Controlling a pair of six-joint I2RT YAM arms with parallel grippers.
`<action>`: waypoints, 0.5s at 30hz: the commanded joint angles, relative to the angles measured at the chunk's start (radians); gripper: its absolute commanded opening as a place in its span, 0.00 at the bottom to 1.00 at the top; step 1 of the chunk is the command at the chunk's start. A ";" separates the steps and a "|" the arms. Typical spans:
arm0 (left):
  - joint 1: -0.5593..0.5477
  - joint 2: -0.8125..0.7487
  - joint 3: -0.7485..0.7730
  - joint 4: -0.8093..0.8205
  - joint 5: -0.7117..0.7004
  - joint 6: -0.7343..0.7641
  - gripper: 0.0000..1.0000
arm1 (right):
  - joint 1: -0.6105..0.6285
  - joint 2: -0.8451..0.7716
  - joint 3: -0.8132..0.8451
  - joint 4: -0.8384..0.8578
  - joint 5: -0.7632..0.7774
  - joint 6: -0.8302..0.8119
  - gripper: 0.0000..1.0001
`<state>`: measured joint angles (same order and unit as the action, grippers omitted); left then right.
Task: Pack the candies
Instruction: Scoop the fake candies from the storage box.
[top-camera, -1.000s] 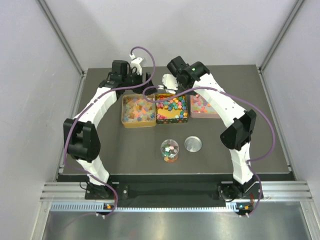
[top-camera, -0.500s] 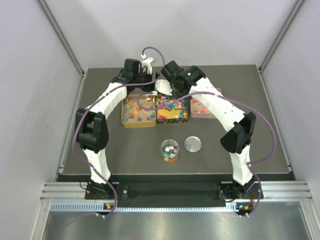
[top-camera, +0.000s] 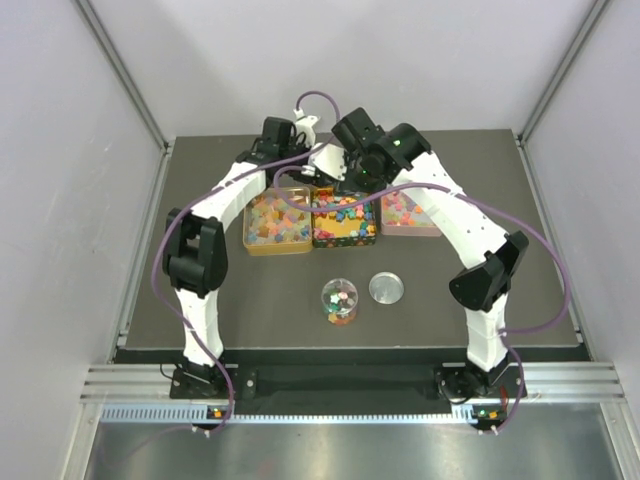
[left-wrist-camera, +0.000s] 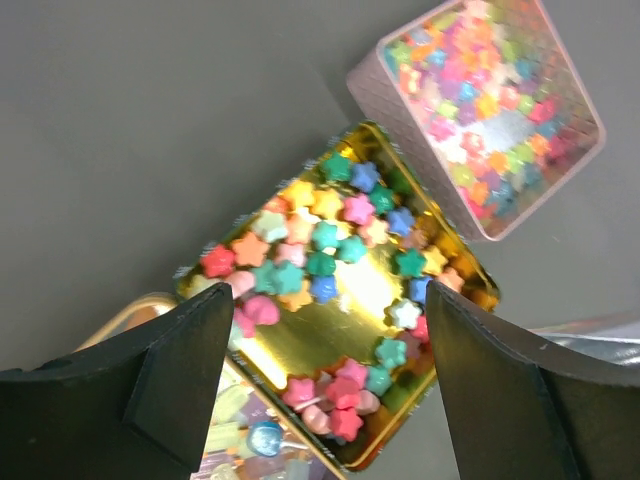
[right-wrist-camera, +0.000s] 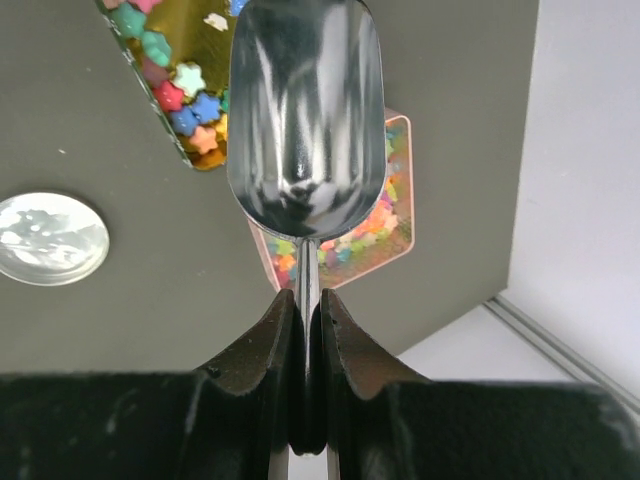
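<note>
Star-shaped candies (left-wrist-camera: 322, 236) in mixed colours lie in a gold tin (left-wrist-camera: 478, 276) at the middle of the table's back, which also shows in the top view (top-camera: 344, 243). My left gripper (left-wrist-camera: 330, 400) is open and empty, hovering above this tin. My right gripper (right-wrist-camera: 308, 300) is shut on the handle of a silver scoop (right-wrist-camera: 305, 110), whose bowl is empty and held above the tins. A small clear jar (top-camera: 340, 300) with some candies in it stands in front of the tins. Both wrists meet over the back of the tins in the top view.
A gold tin (top-camera: 277, 251) of pale candies stands left of the middle tin, and a pink tin (top-camera: 410, 233) of candies stands to the right. The round silver lid (top-camera: 386, 288) lies beside the jar. Purple cables loop over the tins.
My left arm has swung right, from behind the left tin to above the middle tin. My right wrist with the scoop has shifted slightly at the back.
</note>
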<state>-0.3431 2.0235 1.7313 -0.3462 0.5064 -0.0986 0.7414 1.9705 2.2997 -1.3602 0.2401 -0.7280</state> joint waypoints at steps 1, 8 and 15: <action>0.050 -0.067 0.033 0.004 -0.129 -0.004 0.82 | -0.049 0.002 0.038 0.047 -0.059 0.059 0.00; 0.214 -0.276 -0.206 0.108 -0.281 0.054 0.84 | -0.123 0.157 0.024 -0.025 -0.035 0.096 0.00; 0.280 -0.353 -0.285 0.084 -0.249 0.054 0.84 | -0.126 0.272 0.073 -0.083 0.027 0.131 0.00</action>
<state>-0.0479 1.7454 1.4952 -0.3073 0.2462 -0.0685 0.6064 2.2211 2.3096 -1.3567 0.2237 -0.6380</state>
